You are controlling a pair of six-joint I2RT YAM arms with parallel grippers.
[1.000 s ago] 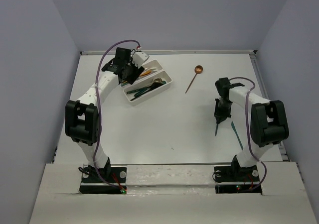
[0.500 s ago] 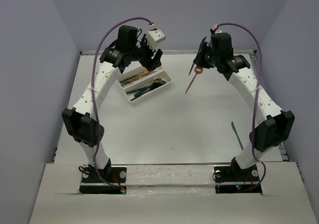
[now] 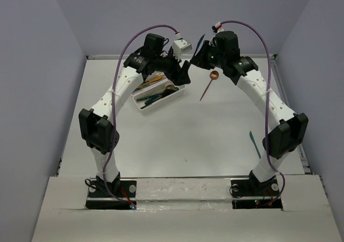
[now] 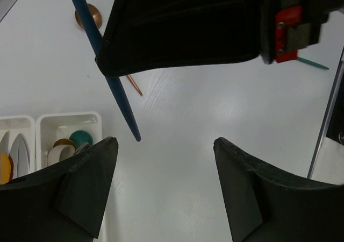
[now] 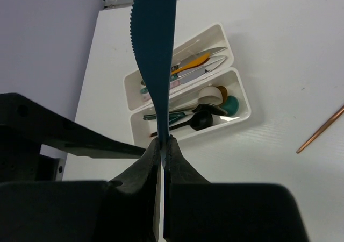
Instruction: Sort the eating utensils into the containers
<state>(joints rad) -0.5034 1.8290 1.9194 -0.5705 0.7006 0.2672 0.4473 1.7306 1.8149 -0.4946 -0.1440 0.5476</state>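
Robotics lab test cell, not a home or kitchen. A plain white table (image 3: pixel 177 140) was boxed in on three sides by bare, pale lavender panels (image 3: pixel 32 80). A white-and-black left arm (image 3: pixel 111 98) and right arm (image 3: pixel 271 105) rose from black base mounts (image 3: pixel 110 191) bolted along the table's near edge. Purple cables (image 3: pixel 129 44) looped along both arms.

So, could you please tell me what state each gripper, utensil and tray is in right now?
left gripper: open, empty.
right gripper: shut on blue knife.
blue knife: gripped, off the table.
copper spoon: lying loose on table.
teal knife: lying loose on table.
far tray: holds knives.
near tray: holds spoons.
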